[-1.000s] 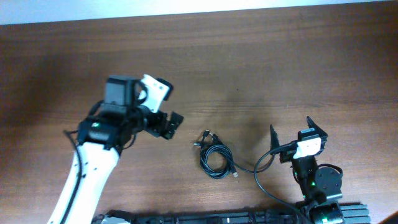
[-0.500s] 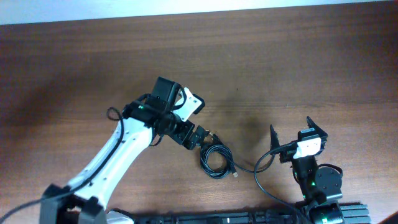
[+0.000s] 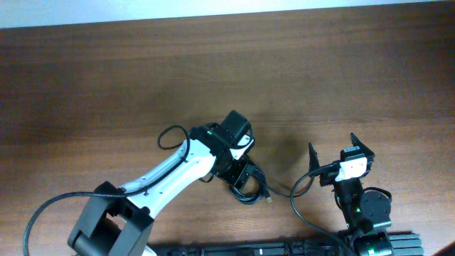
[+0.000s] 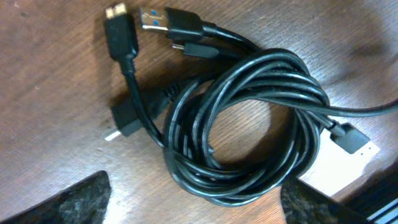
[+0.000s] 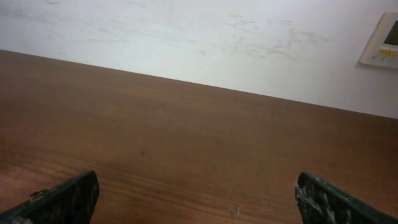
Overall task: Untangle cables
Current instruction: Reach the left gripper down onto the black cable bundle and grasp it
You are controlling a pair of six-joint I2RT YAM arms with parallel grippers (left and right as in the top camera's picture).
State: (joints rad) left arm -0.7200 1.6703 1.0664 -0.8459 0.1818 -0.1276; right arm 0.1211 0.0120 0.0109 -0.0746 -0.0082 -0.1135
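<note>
Step in hand: reach for the grasp. No cord had been lifted or separated yet.

The cables lay on the table as one tight coil, low and centre, between the two arms. In the left wrist view, the cables filled the frame. Several turns were wound together, and the plugs fanned out at the top left of the bundle.

The left gripper hung directly over the coil with its jaws wide apart and nothing held. One finger sat off the lower-left edge of the coil, the other off the lower right, so the near arc of the loop lay between them. The wrist hid the fingers in the overhead view, so contact could not be confirmed. They appeared just clear of the cords.

The right gripper stood well apart to the right, fully spread and empty. Its own view showed only bare table and wall.

Next move, as judged: take one plug end or a single strand rather than the whole bundle. The second arm would likely be needed to pin the coil while the cord was drawn out.
</note>
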